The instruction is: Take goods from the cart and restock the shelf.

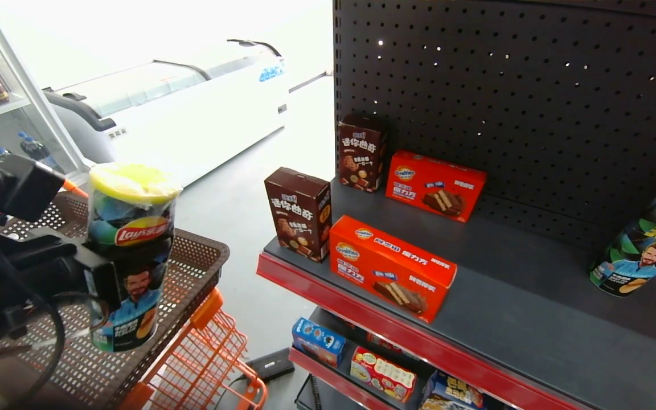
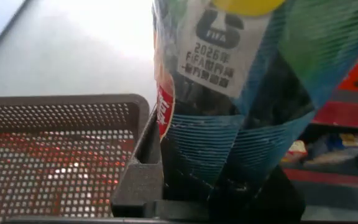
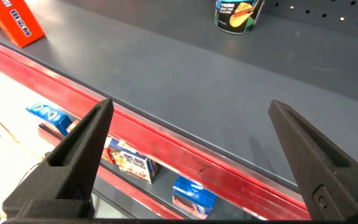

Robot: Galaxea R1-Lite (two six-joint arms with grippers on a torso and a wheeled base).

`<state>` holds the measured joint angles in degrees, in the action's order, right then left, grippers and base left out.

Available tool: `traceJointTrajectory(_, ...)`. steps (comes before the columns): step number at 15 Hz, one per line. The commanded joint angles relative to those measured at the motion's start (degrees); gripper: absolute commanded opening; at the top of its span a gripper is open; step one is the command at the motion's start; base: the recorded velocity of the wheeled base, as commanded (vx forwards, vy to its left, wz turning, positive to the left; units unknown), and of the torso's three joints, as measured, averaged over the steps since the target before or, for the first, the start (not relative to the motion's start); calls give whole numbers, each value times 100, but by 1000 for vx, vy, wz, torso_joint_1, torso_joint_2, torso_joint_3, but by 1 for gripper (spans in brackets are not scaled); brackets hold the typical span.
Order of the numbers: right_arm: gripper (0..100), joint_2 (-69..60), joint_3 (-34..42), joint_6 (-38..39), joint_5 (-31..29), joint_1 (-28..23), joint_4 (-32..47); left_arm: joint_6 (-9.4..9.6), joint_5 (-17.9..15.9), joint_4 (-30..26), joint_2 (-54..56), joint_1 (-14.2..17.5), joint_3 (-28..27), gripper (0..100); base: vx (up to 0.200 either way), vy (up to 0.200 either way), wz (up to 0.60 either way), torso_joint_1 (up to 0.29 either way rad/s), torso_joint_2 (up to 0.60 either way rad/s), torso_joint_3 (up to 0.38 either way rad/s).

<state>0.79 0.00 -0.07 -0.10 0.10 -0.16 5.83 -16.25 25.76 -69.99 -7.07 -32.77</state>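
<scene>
Holding the chip can [image 1: 128, 256] upright over the cart [image 1: 214, 250], left claw [image 1: 106, 282] clamped on its middle — the shelf [image 1: 510, 285] lies at three o'clock, right claw [image 3: 191, 106] apart above it.

Yellow-lidded chip can [image 1: 128, 250] stands upright, clamped in the left hand [image 1: 99, 280] above the brown cart basket [image 1: 209, 246]. Dark shelf [image 1: 533, 319] holds four boxes [image 1: 390, 267] and a second can [image 1: 644, 239].

Left tool [image 2: 211, 190] clamped, right tool [image 3: 191, 106] spread
</scene>
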Motion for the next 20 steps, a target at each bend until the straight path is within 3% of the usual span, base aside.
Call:
traceJointTrajectory(1,100,0,0,-1,1,-1,-2,59,-203,-431,934,-269,-168,0,0,0,0,0,0,0)
traceJointTrajectory(4,100,0,0,-1,1,-1,-2,120,-212,-414,846,-462,-406,0,0,0,0,0,0,0)
traceJointTrajectory(6,100,0,0,-1,1,-1,-2,103,-80,-379,679,-910,-511,0,0,0,0,0,0,0)
traceJointTrajectory(9,100,0,0,-1,1,-1,-2,68,113,-115,442,-1086,-423,0,0,0,0,0,0,0)
traceJointTrajectory(12,100,0,0,-1,1,-1,-2,-117,104,-115,424,-1358,-423,0,0,0,0,0,0,0)
traceJointTrajectory(19,100,0,0,-19,19,-1,-2,-152,17,8,-50,-1411,-713,0,0,0,0,0,0,0)
traceJointTrajectory(20,100,9,0,-19,19,-1,-2,-143,-115,8,-217,-1420,-819,0,0,0,0,0,0,0)
